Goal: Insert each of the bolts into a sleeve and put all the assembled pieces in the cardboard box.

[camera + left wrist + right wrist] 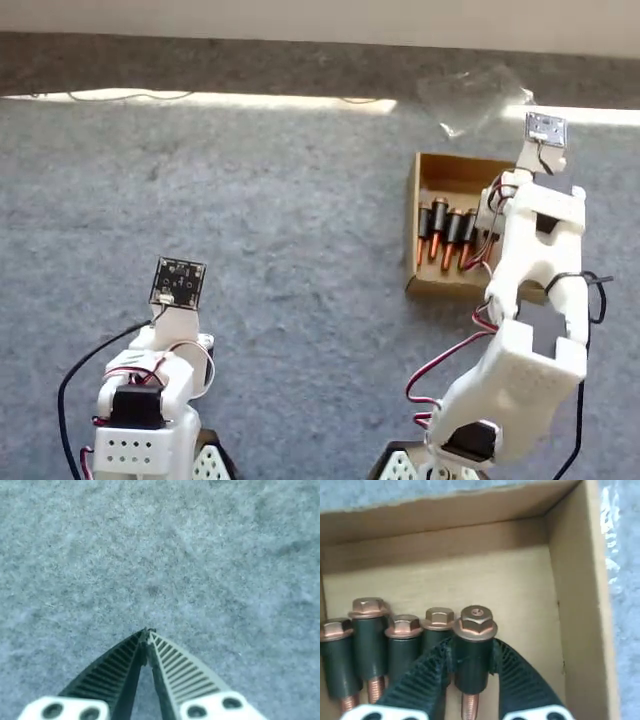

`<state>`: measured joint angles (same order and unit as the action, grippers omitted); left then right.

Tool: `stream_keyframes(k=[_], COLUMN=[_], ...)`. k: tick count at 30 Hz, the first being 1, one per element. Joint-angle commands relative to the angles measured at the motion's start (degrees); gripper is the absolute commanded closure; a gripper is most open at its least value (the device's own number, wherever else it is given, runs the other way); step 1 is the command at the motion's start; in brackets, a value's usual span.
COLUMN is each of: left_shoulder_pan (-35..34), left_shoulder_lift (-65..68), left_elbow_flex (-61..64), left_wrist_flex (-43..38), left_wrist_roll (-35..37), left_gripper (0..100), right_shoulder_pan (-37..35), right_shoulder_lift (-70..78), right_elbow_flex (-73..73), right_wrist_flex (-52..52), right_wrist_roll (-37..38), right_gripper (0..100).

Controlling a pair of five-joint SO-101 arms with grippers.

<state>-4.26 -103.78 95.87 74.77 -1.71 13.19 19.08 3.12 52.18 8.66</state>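
In the right wrist view my right gripper (472,647) is shut on a black sleeve with a copper bolt (476,652) through it, low inside the cardboard box (570,580). Several more assembled pieces (402,642) lie side by side right beside it, heads toward the box's far wall. From the high view the right arm (530,260) stretches over the cardboard box (428,170), and assembled pieces (447,230) show in a row within. My left gripper (146,634) is shut on nothing, tips together above bare grey carpet, at the near left beside its arm (150,390).
A crumpled clear plastic bag (472,100) lies just beyond the box. Grey carpet (280,220) covers the table between the two arms. A bright strip and a cable run along the far edge (150,97).
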Motion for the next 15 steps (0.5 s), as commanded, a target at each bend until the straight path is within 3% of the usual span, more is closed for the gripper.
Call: stream_keyframes(k=[1,10,15], left_shoulder_pan=[-0.57,-0.66,-0.66], left_shoulder_lift=[-0.48,-0.48,-0.48], left_elbow_flex=[1.27,1.27,1.27], left_wrist_flex=[0.53,0.53,0.35], left_wrist_roll=[0.00,0.00,0.00], left_gripper=[99,99,99], right_shoulder_pan=[0.66,-2.51,-4.26], right_shoulder_lift=[0.57,5.85,6.81], right_elbow_flex=[-4.44,-8.57,-13.41], right_wrist_flex=[0.04,7.69,13.67], right_wrist_roll=[0.62,5.63,5.54], right_gripper=[99.4,98.7,88.0])
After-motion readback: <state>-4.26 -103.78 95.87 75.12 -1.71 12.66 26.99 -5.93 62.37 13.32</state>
